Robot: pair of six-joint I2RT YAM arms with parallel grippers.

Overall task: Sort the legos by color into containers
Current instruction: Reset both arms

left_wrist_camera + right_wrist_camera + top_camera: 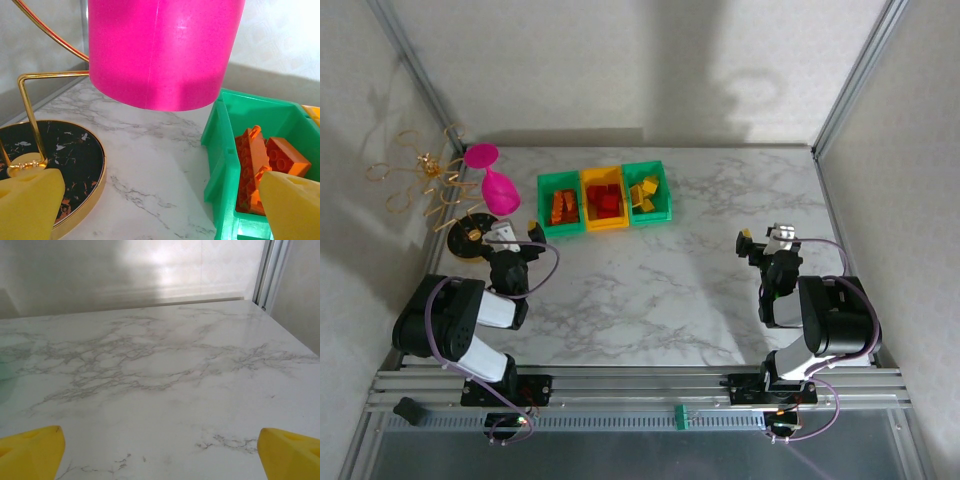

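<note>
While the left hand point(510, 236) gapes empty just beside the 3 containers point(603, 171), the right hand point(768, 240) gapes empty well apart. Bare desk point(650, 290) lies between.

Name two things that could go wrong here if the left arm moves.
The open left pincer sits close to the pink goblet; advancing could knock it over. The green bin of orange bricks is just beside the pincer; a sideways swing might shove or tip it.
</note>
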